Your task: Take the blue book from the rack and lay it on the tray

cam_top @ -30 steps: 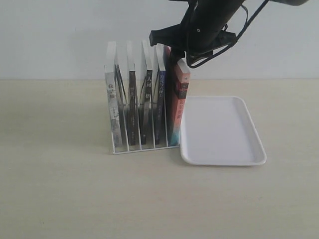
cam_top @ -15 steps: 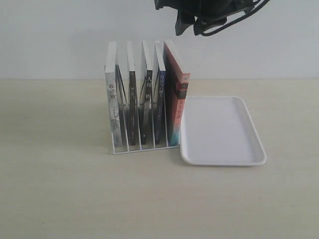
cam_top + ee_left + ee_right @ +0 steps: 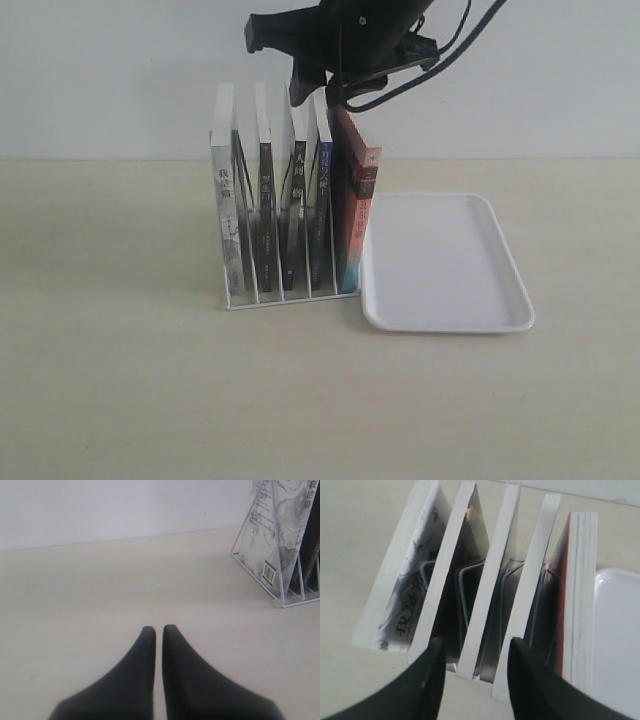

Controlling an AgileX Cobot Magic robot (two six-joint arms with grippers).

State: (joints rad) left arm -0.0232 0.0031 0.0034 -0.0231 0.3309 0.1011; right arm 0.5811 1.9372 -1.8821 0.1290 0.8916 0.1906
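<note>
The blue book [image 3: 322,215] stands upright in the rack [image 3: 290,298], fourth from the left, next to a thick red book [image 3: 356,215]. My right gripper [image 3: 318,92] hangs open just above the tops of the books. In the right wrist view its fingers [image 3: 476,647] straddle the page edge of the third book; the blue book's page edge [image 3: 532,605] lies just beyond one fingertip. Nothing is held. The white tray [image 3: 445,300] lies flat against the rack's right side. My left gripper [image 3: 158,629] is shut over bare table, left of the rack [image 3: 255,577].
A grey marbled book [image 3: 226,215] and two black-spined books [image 3: 266,215] fill the rack's left slots. The tray's rim [image 3: 600,630] touches the red book's base. A pale wall stands close behind the rack. The tabletop is light wood.
My right arm rose from over the red book, then shifted left and came down over the middle books. The books, rack and tray have not moved.
</note>
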